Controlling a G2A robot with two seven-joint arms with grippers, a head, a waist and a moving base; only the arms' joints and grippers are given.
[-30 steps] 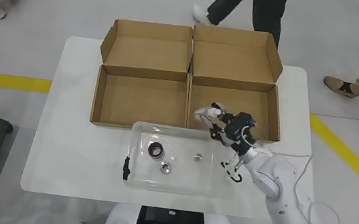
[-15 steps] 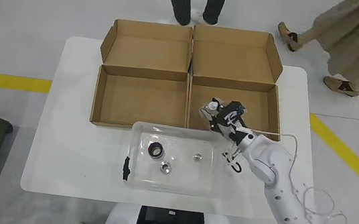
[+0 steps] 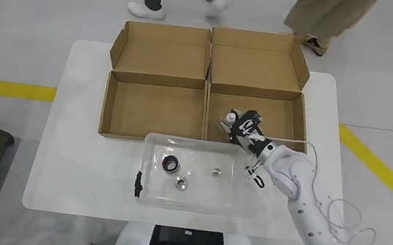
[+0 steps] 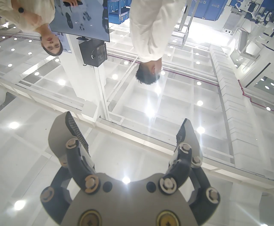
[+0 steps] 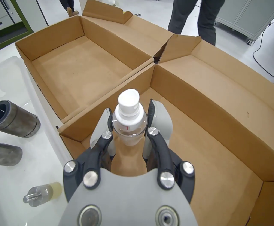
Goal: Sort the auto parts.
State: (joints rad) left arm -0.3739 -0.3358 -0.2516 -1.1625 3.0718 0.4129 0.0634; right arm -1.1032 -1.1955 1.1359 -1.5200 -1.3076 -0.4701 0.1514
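The small clear plastic bottle with a white cap (image 5: 129, 119) is clamped by its neck and shoulder between the two fingers of the right gripper (image 5: 130, 110), cap pointing up. This grip keeps the body steady while leaving the base free to be set down. In the top view the bottle (image 3: 233, 118) hangs over the near inner corner of the right brown cardboard box (image 3: 285, 119), just past its front wall and beside the wall it shares with the left brown cardboard box (image 3: 154, 110). It appears to be clear of the box floor, so the placing step looks well along but not finished. Both boxes stand open side by side with their lids folded back, probably so that each can take one kind of part. Just in front of them sits the clear plastic tray (image 3: 150, 168), the likely source bin. It holds a dark metal cylindrical sleeve (image 3: 170, 165) and a small steel stud with a yellowish end (image 5: 39, 193), which are yet to be sorted. The left gripper (image 4: 127, 118) points up at the ceiling with its fingers spread wide and nothing between them, apparently parked out of the way.
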